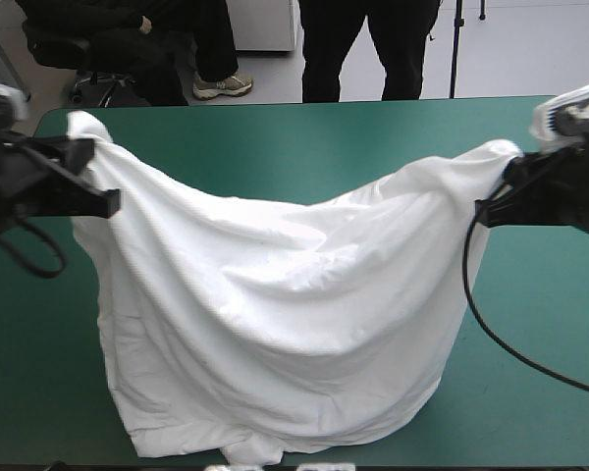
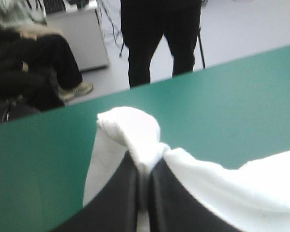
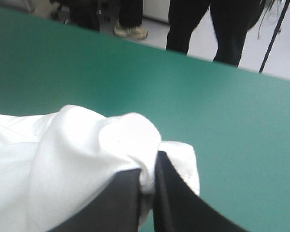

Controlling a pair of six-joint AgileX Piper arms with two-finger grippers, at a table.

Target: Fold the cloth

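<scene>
The white T-shirt [image 1: 275, 304] hangs stretched between both raised arms, sagging in the middle, its lower part resting near the table's front edge. My left gripper [image 1: 90, 162] is shut on the T-shirt at its left upper corner; in the left wrist view the black fingers [image 2: 118, 203] pinch white cloth [image 2: 135, 130] that bunches ahead of the tips. My right gripper [image 1: 510, 175] is shut on the T-shirt's right upper corner. In the right wrist view a fold of T-shirt [image 3: 101, 145] bulges over the nearly closed fingers [image 3: 179, 203].
Teal-green table cover [image 1: 304, 137] shows bare beyond the T-shirt toward the far edge and at both sides [image 1: 540, 314]. A black cable hangs from the right wrist over the table.
</scene>
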